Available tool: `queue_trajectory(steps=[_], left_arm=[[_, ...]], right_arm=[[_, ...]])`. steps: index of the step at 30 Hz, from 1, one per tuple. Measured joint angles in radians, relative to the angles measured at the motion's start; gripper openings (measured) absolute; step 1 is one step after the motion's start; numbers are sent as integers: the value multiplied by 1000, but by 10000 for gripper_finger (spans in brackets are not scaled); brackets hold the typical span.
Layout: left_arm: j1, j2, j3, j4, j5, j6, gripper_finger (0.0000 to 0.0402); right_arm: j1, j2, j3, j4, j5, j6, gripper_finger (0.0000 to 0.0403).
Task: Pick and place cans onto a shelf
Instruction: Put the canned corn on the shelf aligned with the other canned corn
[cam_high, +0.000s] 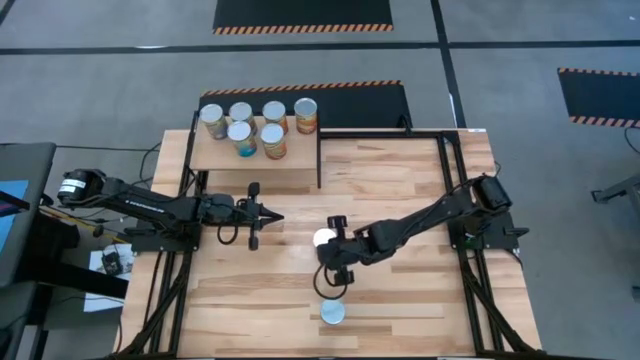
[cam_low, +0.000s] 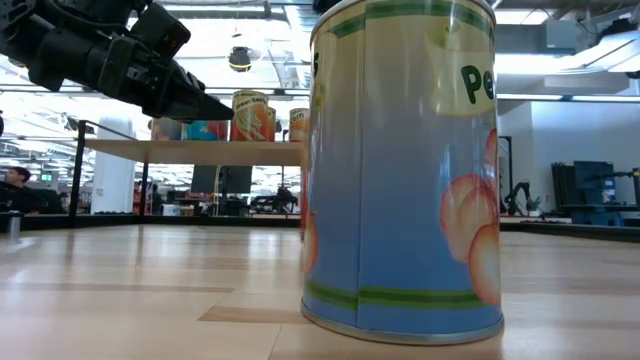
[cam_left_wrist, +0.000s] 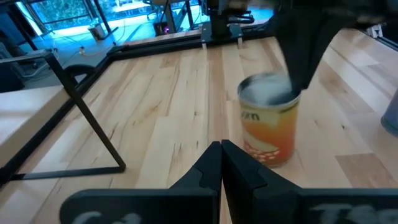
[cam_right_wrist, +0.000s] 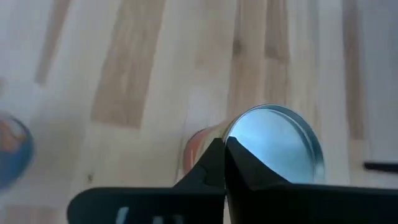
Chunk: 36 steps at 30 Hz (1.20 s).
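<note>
Six cans (cam_high: 256, 125) on shelf (cam_high: 300, 165) | right gripper (cam_right_wrist: 224, 149) closed, empty, above orange can (cam_left_wrist: 268, 121)

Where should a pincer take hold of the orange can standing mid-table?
Probably around the round side wall of the orange can, coming down from above with fingers either side. It stands upright, its flat lid facing up, with bare table all round.

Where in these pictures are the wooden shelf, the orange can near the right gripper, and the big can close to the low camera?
shelf (cam_high: 285, 170): high view, bare front of its top.
orange can (cam_left_wrist: 268, 127): left wrist view, its label.
blue can (cam_low: 400, 170): low view, its label.
</note>
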Motion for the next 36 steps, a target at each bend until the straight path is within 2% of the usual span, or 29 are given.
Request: queue_trajectory(steps=[11,16,20,29,36], left_arm=[[0,0,0,0,0,0,0],[0,0,0,-1,0,-1,0],[0,0,0,0,0,-2,0],[0,0,0,0,0,-2,0],[0,0,0,0,0,-1,0]], right_arm=[[-62,-2,298,-136,14,5,10],[-138,-4,478,-232,68,36,13],[-214,-4,570,-265,92,12,9],[-384,-3,600,-222,50,-24,10],[-441,0,593,-200,3,-45,10]])
